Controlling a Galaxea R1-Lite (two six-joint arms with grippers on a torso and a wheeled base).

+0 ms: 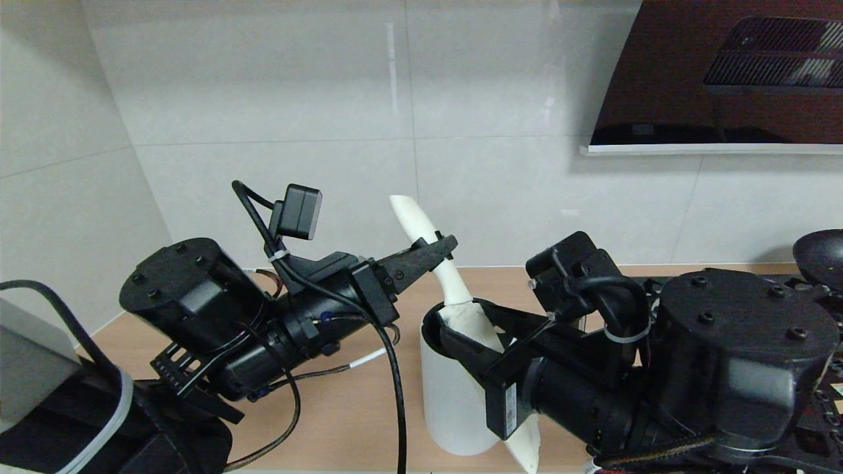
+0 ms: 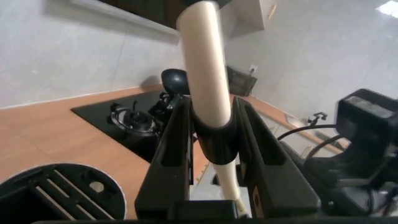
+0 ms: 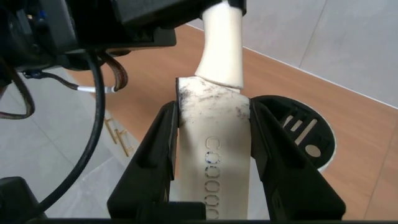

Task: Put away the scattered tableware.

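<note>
A white knife with a cream handle (image 1: 421, 224) and a pale blade (image 1: 520, 441) hangs tilted over a white cylindrical utensil holder (image 1: 454, 401) with a black slotted top (image 3: 301, 134). My left gripper (image 1: 431, 253) is shut on the handle (image 2: 205, 74), its fingers (image 2: 171, 143) pressing both sides. My right gripper (image 1: 471, 332) is shut on the blade (image 3: 214, 155) just below the handle (image 3: 222, 46). The left gripper (image 3: 168, 18) sits directly above it. The holder's slotted top (image 2: 59, 190) lies below and beside the left gripper (image 2: 211, 134).
The wooden counter (image 1: 342, 408) meets a tiled wall (image 1: 276, 99) behind. A black gas hob (image 2: 134, 118) with a dark pot (image 1: 820, 253) lies on the right, under a dark range hood (image 1: 724, 72). Cables (image 1: 395, 395) hang from the left arm.
</note>
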